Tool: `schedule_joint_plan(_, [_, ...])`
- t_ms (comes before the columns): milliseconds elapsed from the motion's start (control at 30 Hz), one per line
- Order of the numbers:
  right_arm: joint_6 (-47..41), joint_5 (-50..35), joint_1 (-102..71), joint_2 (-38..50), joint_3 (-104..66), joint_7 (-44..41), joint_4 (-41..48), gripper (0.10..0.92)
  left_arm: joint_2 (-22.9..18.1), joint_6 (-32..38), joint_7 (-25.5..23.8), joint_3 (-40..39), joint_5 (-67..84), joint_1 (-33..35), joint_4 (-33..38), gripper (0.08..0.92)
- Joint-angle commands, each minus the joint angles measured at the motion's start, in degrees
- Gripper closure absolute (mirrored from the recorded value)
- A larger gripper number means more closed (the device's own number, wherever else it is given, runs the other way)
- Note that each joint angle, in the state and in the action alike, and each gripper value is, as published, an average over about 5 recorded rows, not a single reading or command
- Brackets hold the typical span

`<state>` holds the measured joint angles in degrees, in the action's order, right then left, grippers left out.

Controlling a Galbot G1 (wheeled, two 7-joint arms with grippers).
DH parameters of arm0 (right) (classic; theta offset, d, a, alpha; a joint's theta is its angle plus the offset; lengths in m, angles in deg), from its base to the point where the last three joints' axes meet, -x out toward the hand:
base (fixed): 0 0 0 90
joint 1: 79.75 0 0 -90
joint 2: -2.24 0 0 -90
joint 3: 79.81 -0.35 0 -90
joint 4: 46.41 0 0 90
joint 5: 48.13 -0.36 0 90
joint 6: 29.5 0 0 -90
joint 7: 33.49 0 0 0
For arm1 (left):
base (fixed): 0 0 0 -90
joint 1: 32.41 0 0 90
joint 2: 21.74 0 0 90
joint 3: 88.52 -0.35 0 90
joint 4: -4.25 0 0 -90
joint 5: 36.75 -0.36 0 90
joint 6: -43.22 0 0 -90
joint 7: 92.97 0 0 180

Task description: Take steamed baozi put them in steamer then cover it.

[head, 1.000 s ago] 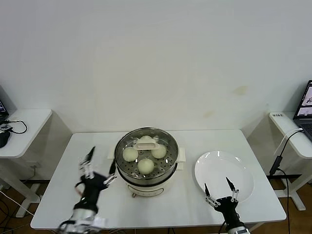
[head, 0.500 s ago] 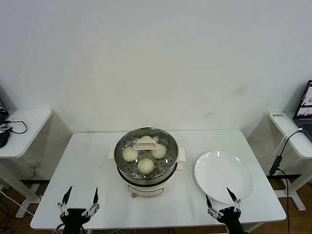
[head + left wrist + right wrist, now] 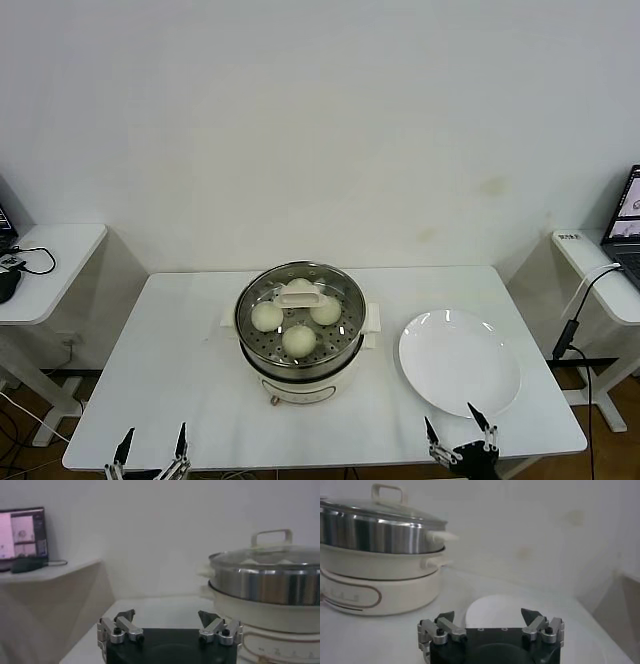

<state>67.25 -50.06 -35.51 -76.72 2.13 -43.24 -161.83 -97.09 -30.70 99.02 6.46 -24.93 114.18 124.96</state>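
Note:
The steamer point(image 3: 300, 368) stands at the table's middle, a shiny steel basket in a cream pot base. The cover point(image 3: 300, 294), clear glass with a cream bar handle, sits on it. Several steamed baozi point(image 3: 266, 316) show through the glass. My left gripper point(image 3: 153, 445) is open and empty at the table's front left edge. My right gripper point(image 3: 458, 432) is open and empty at the front right, just before the plate. From the left wrist, the left gripper point(image 3: 166, 616) faces the bare wall, with the covered steamer point(image 3: 265, 585) off to the right. From the right wrist, the right gripper point(image 3: 487, 615) sees the steamer point(image 3: 375, 535) off to one side.
A flat white plate point(image 3: 460, 360), also point(image 3: 505, 610), lies bare to the right of the steamer. A side table point(image 3: 50, 260) with cables stands at the left. At the right is another table with a laptop point(image 3: 625, 215) and a hanging cable point(image 3: 575, 320).
My left gripper has drawn back from beside the steamer down to the table's front edge. My right gripper has also pulled back a little toward the front edge.

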Motion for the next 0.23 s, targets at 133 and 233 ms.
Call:
schedule_joint_plan(133, [-1.14, -1.55, -1.71, 0.84, 0.13, 0.22, -0.96, 0.202, -0.35, 2.59, -0.33, 0.53, 1.65, 1.79, -1.67, 0.177])
schedule_joint_plan(233, [-1.16, -1.55, -1.79, 0.92, 0.26, 0.21, -1.1, 0.203, -0.34, 2.58, -0.44, 0.46, 1.48, 1.83, -1.81, 0.177])
